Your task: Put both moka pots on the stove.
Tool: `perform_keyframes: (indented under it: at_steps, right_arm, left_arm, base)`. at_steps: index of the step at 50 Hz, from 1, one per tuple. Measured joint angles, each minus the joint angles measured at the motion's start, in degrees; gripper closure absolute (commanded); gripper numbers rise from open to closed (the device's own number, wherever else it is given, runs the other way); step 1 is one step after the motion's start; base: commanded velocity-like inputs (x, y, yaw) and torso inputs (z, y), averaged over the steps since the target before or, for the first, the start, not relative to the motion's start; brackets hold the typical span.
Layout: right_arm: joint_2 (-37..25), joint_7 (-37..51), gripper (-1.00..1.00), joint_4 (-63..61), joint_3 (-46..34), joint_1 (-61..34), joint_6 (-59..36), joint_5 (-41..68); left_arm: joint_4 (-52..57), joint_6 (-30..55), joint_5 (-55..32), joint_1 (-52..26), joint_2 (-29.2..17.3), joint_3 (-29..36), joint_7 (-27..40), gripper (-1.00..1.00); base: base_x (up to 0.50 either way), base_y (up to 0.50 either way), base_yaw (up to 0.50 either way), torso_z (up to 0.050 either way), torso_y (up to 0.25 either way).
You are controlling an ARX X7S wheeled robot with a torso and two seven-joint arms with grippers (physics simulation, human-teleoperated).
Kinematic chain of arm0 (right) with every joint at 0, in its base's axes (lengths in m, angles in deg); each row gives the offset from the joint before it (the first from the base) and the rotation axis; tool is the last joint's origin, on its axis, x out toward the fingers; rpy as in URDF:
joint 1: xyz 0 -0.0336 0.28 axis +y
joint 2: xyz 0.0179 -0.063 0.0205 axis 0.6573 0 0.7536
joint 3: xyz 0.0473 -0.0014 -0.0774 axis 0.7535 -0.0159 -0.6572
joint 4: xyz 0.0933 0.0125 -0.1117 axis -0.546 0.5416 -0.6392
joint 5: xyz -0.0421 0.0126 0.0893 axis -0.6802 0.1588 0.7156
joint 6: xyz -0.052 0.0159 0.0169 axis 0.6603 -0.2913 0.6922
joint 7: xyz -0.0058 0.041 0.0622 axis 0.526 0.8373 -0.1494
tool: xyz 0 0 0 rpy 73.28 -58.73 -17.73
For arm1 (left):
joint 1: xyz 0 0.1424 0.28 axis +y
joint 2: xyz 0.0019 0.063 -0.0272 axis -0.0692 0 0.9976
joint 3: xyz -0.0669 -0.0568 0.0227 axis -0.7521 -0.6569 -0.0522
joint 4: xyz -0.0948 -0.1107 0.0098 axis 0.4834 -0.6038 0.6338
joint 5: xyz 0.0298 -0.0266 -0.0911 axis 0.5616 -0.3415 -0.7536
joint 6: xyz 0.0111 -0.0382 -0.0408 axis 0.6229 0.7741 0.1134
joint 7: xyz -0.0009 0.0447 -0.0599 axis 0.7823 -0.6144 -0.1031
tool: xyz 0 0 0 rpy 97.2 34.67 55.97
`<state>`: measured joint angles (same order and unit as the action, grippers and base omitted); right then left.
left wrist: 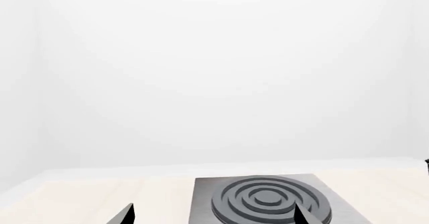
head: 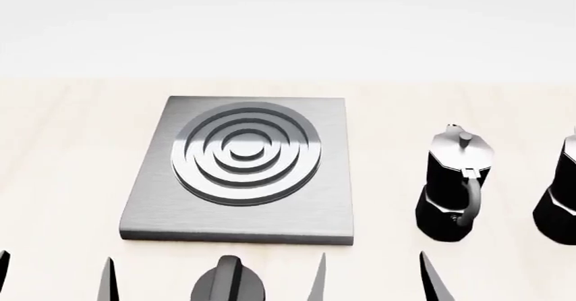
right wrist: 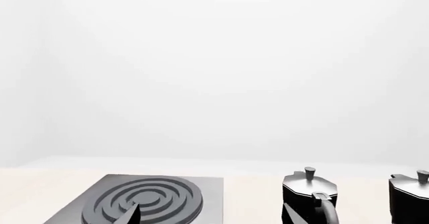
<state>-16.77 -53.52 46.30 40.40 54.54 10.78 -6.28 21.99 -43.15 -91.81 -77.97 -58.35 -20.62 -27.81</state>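
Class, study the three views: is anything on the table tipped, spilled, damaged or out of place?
Nothing stands out. Both moka pots stand upright, lids shut, on the table to the right of the stove, whose burner is bare. The far-right pot is partly cut off by the head view's edge.

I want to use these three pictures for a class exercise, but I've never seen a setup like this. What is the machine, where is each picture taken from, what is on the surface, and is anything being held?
These are computer-rendered pictures of a two-armed robot steered by a person. One picture comes from a camera on its head, looking down at a pale table. The other two come from cameras near each gripper.

On the table lies the stove, a flat grey slab with a ringed burner. To its right stand two black moka pots, the nearer pot and the farther pot, partly cut off by the picture's edge. In front of the stove sits a round black knob.

The dark spikes at the bottom of the head view are fingertips: the left gripper and the right gripper. Both are open and hold nothing.
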Motion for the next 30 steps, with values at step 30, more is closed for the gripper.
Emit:
perform_keyframes:
  at_steps: [30]
  right_arm:
    - [-6.97,2.16,-1.0,-2.54,11.9,-18.64,-25.35,13.34]
  left_arm:
    - [-0.1,-1.01,-1.66,0.07,-0.8,-0.58,0.79,-1.0]
  base:
    - [0.0,0.0,0.0,0.0,0.0]
